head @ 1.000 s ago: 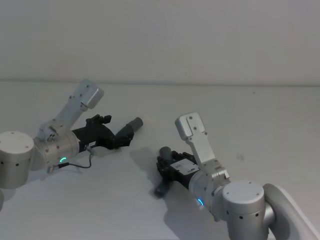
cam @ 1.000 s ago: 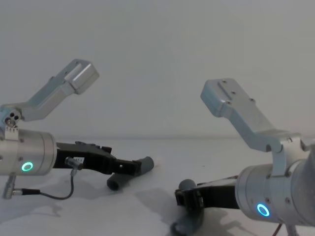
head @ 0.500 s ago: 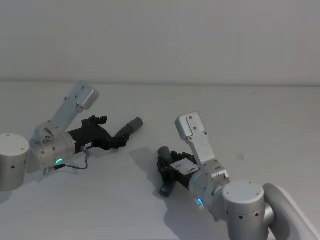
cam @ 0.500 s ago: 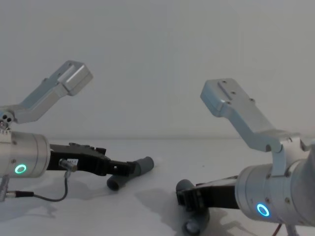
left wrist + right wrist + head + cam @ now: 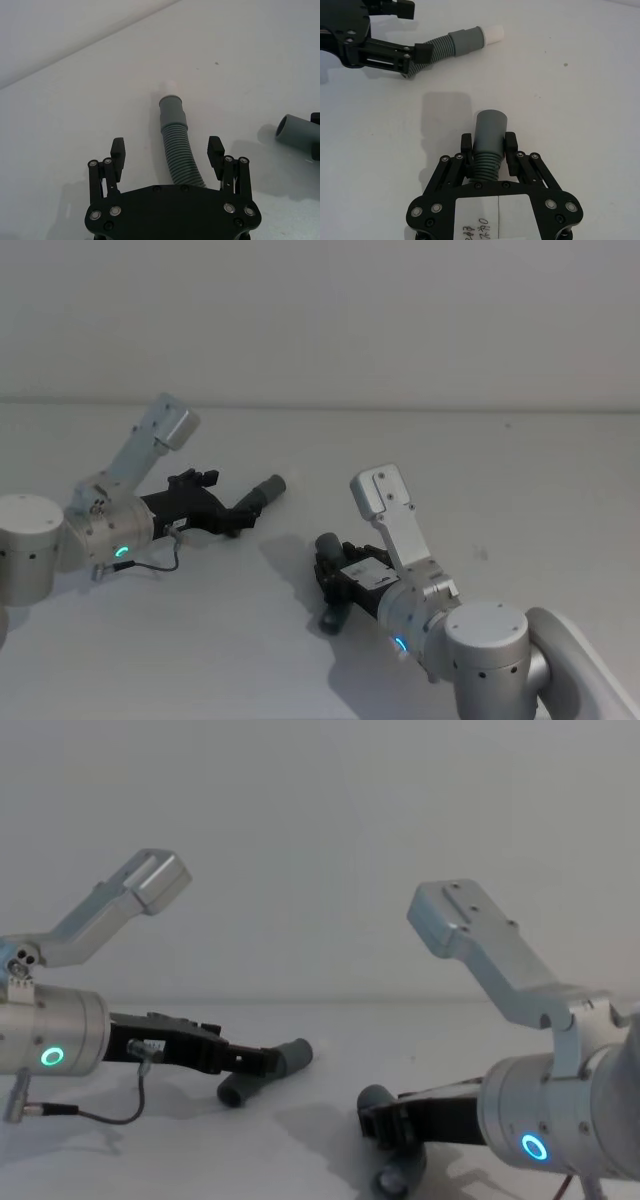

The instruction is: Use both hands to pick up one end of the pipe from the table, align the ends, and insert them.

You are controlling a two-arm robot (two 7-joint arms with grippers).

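The left black two-fingered gripper [image 5: 166, 148] sits low over the plain white table [image 5: 520, 490] with its fingers spread wide. The first curved dark grey ribbed plastic hose piece [image 5: 445, 45] lies on the table between those fingers, and neither finger touches it. In the head view its long axis runs from the palm out toward about 2 o'clock, in line with the gripper's own reach. Its smooth round cuff [image 5: 172, 111], which carries a paler tip, lies well past the fingertips.

The right black two-fingered gripper [image 5: 488, 144] is pressed onto the ribbed part of the second dark grey hose piece [image 5: 489, 131], just behind that piece's smooth open cuff. That cuff pokes forward toward roughly 11 o'clock in the head view, while the piece's other end hangs low, close to the table.

From the right gripper, the lying piece's free cuff is at about 11 o'clock and well apart. The left arm is plainly the nearer one. Judging by this, the left fingers need only squeeze onto the ribs before lifting; then the two cuffs must turn to face each other
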